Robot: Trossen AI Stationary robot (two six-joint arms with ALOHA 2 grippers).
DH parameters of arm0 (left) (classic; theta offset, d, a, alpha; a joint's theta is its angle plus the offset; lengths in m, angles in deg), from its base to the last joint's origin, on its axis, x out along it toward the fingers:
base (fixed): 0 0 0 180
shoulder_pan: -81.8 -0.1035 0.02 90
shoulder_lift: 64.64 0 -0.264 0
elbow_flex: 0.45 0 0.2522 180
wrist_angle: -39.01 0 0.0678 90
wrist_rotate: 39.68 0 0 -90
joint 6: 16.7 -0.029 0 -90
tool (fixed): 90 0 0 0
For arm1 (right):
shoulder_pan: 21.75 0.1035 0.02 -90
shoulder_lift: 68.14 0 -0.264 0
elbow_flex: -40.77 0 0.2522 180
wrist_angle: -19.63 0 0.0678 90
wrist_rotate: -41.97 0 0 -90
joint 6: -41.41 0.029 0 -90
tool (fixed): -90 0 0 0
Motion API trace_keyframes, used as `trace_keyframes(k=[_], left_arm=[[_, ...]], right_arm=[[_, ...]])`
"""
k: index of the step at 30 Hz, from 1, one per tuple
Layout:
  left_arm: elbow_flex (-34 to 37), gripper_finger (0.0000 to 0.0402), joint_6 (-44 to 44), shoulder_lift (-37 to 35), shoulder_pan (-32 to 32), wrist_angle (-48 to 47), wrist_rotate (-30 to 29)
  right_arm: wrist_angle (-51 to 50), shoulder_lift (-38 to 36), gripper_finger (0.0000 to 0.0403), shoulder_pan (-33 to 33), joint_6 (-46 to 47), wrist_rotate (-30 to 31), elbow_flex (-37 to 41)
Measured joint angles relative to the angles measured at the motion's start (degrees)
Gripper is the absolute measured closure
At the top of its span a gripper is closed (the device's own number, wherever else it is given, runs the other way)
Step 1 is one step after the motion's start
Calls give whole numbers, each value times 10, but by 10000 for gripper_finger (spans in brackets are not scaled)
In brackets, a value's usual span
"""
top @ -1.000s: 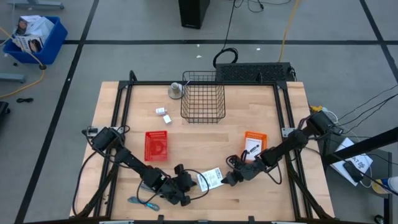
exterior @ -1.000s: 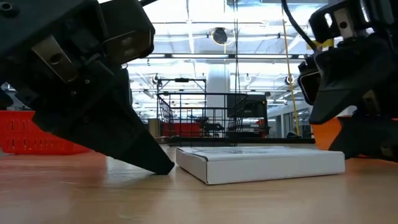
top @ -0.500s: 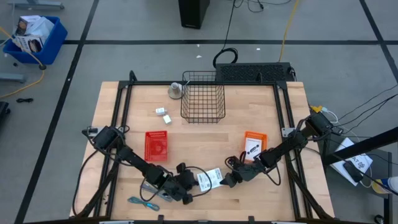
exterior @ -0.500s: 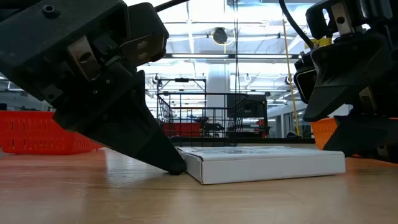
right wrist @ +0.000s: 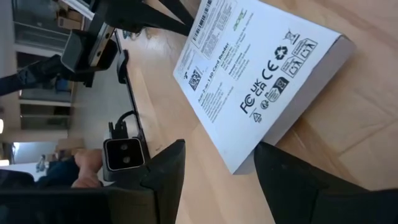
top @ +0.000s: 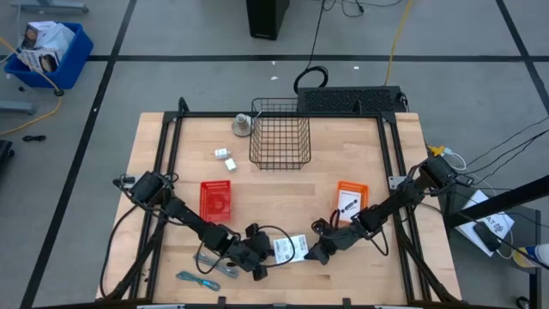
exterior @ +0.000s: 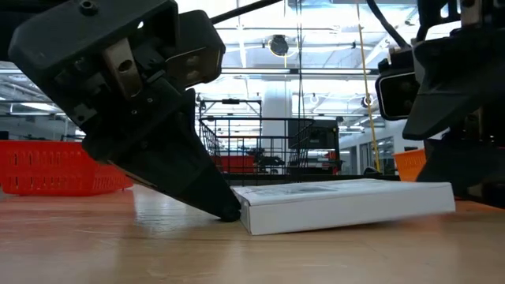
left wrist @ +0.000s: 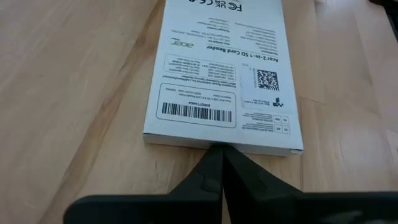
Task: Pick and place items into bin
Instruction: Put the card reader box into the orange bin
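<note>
The left claw [top: 261, 260] is closed tight, holding nothing, its joined tips pressed against the near edge of the white printed box [top: 290, 248], which is tilted, its right end raised off the tabletop [top: 283, 193]. The right claw [top: 313, 254] stands at the box's opposite end with its fingers [right wrist: 163, 168] spread wide either side of that corner, not gripping it. The wire bin [top: 280, 133] stands well beyond both claws.
</note>
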Motion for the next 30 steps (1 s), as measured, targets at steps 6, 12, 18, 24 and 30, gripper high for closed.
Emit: trace_keyframes(k=[6,12,18,24,30], left_arm=[[0,389,1,0,0,0,-3],[0,396,-1,0,0,1,-8],[0,388,-1,0,0,-1,-10],[-3,393,-4,5,-11,25,-20],[-5,380,-6,3,-21,42,-6]], right_arm=[[14,1,218,0,-34,21,0],[21,2,218,0,-56,28,0],[68,-1,219,3,-85,20,-1],[185,-4,228,-2,-128,65,-12],[146,-4,234,1,-127,57,-10]])
